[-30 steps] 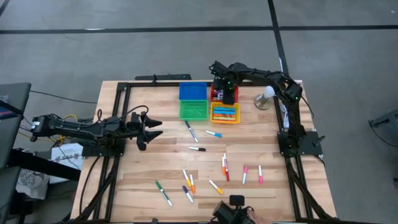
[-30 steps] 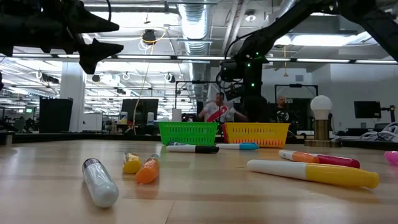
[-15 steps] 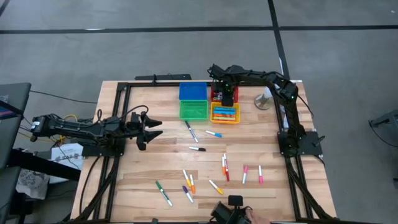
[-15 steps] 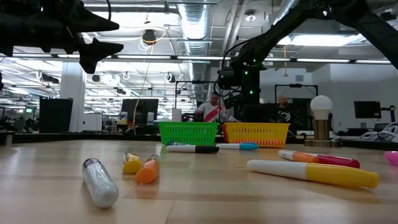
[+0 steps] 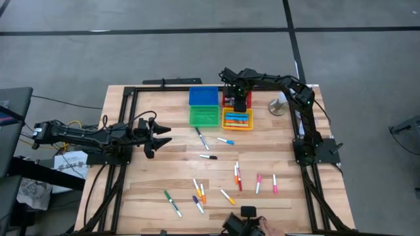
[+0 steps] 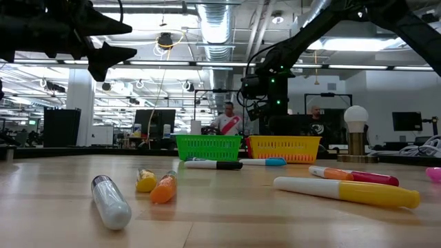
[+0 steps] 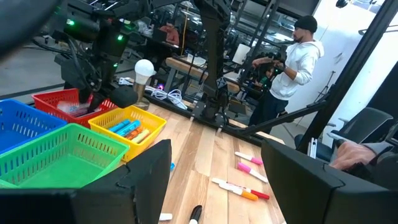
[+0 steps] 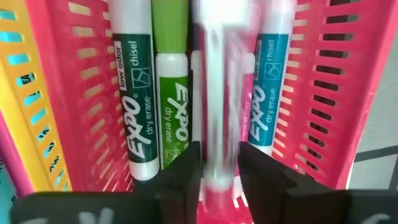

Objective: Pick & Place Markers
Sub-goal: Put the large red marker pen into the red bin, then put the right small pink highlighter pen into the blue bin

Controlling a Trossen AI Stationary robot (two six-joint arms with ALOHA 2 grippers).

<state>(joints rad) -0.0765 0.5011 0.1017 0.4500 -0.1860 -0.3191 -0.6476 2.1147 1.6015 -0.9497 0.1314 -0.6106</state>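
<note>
The left gripper (image 5: 159,134) hangs over the table's left side with its fingers spread and empty, well apart from any marker. Loose markers (image 5: 209,157) lie across the middle and near part of the table; one near the green bin (image 5: 204,115) could be knocked if that arm swings carelessly.

The right gripper (image 5: 240,99) is at the far side, over the red bin (image 8: 311,93), which sits beyond the yellow bin (image 5: 237,120). In its wrist view a blurred marker (image 8: 219,112) sits between the fingers (image 8: 180,168) above several markers already in the bin. It may be dropping; I cannot tell whether the fingers grip it or have let go.

The risks are these: if the jaws part unevenly the marker may cling to one pad, bounce off those below, or tip over the bin's wall. Lifting too early could drag it back out.
</note>
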